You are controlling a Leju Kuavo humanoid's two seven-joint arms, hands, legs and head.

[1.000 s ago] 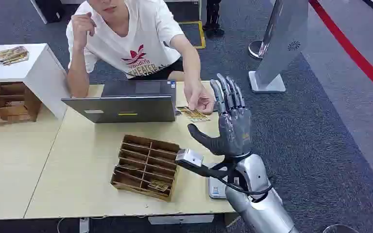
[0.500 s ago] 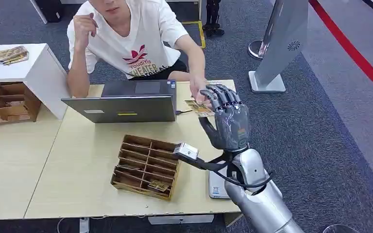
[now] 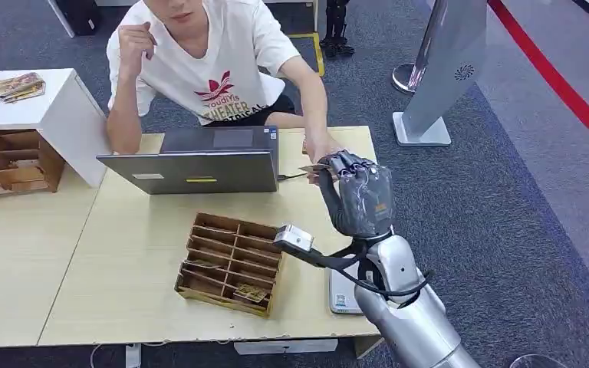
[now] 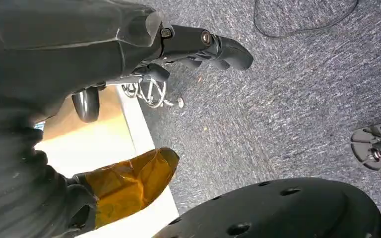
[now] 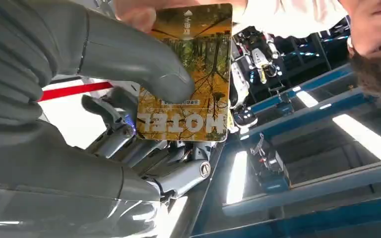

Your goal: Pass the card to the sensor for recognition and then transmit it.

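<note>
A person across the table holds out a yellow-brown hotel card, and my right hand has curled its fingers around it above the table's far right part. In the right wrist view my thumb presses on the card, while the person's fingers still pinch its other end. The person's hand sits just behind my fingers. A small white sensor unit lies on the table's near right edge, partly hidden by my forearm. My left hand hangs beside the table over the carpet, holding nothing.
An open laptop stands between the person and a wooden compartment box, which has a card in its near row. A white shelf with a stack of cards stands at the left. A grey kiosk stands on the carpet at the right.
The person lifted the card off the table and brought it to my right hand. My fingers went from spread and upright to curled around the card.
</note>
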